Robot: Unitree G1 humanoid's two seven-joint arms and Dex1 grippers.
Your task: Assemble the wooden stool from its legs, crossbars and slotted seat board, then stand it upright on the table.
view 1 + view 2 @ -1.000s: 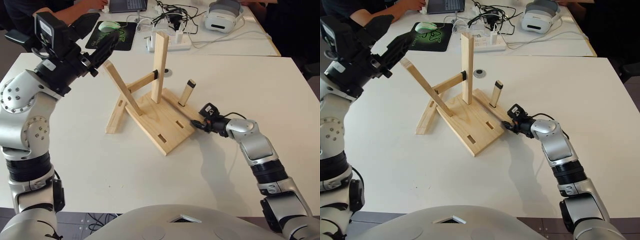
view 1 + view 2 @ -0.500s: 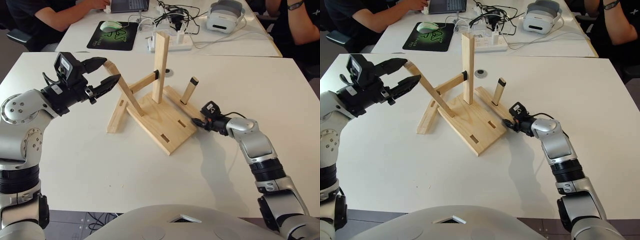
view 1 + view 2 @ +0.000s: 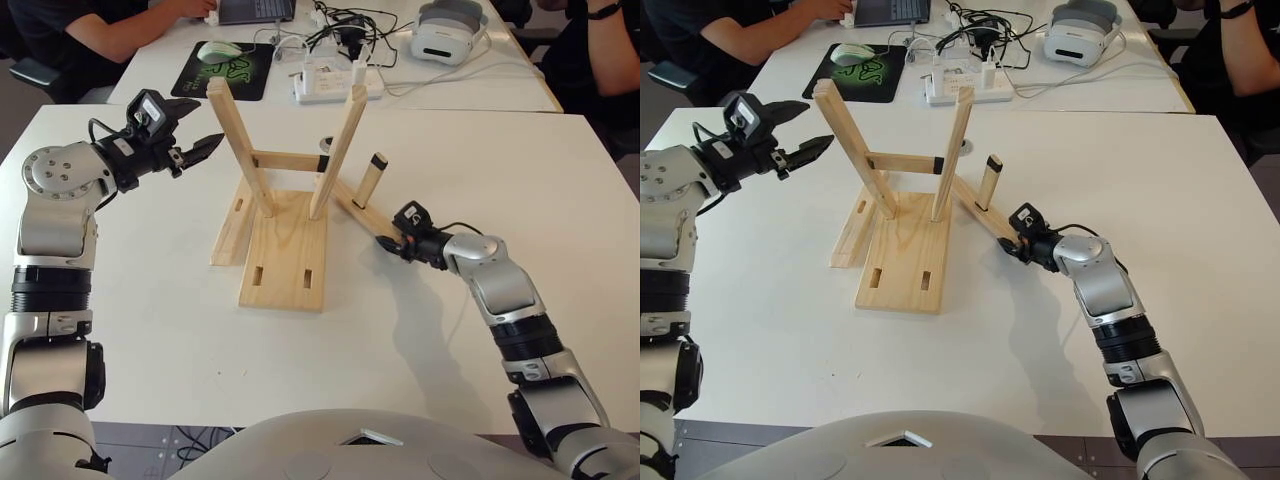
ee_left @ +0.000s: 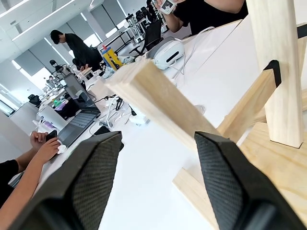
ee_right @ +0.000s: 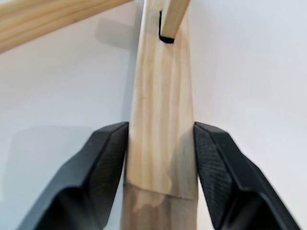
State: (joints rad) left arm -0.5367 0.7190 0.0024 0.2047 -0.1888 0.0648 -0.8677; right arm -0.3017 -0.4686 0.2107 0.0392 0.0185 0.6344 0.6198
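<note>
A white table (image 3: 150, 330) carries everything. About its middle a pale, flat, rectangular wooden seat board (image 3: 285, 262) lies slots up, and the two slots at its near end are unfilled. From its far end rise two long square-section pale wooden legs, the left standing leg (image 3: 240, 150) and the right standing leg (image 3: 335, 150). They splay apart toward their tops and are joined by a thin wooden crossbar (image 3: 285, 160). A loose wooden leg (image 3: 230, 228) lies flat on the table just beside the board's left edge. A fourth leg (image 3: 362, 212) lies on the table off the board's far right corner, and a short dark-tipped crossbar (image 3: 373, 178) stands up from it.

The right gripper (image 3: 392, 240) is clamped on the near end of the fourth leg, its black pads (image 5: 103, 158) pressing the two side faces. The left gripper (image 3: 208, 122) hangs spread and holds nothing, just beside the top of the left standing leg. From the wrist, that leg's end sits beyond the gap between the fingers (image 4: 91, 182).

The parts look stiff, light and dry, so the textured pads should bite well on flat faces. The weak points are likely the push-fit joints: pulling high on a standing leg could lever it out of its slot or tip the board. A hold low on a leg, across opposite faces, seems safest. The board lies flat, so it is best taken at an overhanging edge.
</note>
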